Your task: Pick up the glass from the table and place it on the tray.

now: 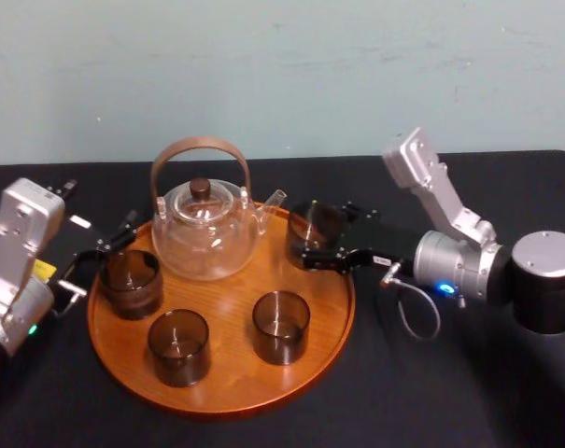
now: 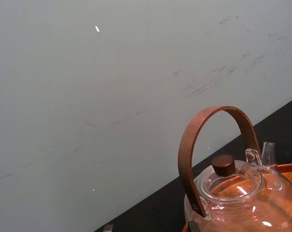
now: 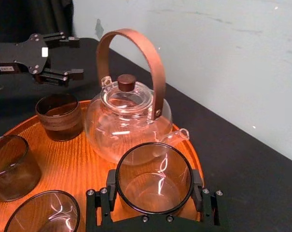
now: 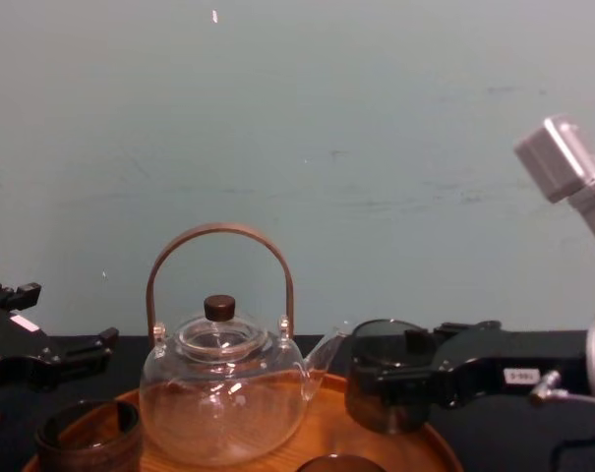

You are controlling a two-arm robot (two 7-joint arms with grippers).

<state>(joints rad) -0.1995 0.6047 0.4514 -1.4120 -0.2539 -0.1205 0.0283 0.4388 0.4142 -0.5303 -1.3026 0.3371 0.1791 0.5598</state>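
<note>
Right gripper [image 3: 154,186] jaws hold smoky cylindrical glass [image 3: 154,169] just right of clear glass teapot [image 1: 207,233], at round orange-brown wooden tray [image 1: 226,387] edge. Lower straight, clear of spout [image 1: 275,198], then release. Left gripper [image 3: 79,55] parked left of teapot, jaws wide.

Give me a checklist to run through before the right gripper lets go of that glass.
1. Grip: right gripper shut on the glass, a finger on each side: ok.
2. Glass upright: ok.
3. Glass fully inside the tray rim: cannot tell; it sits at the right rear edge.
4. Glass base resting on the wood: cannot tell.
5. Gap to the teapot spout: ok, though narrow in the chest view.
6. Left gripper open at the tray's left side, away from the drop spot: ok.
</note>
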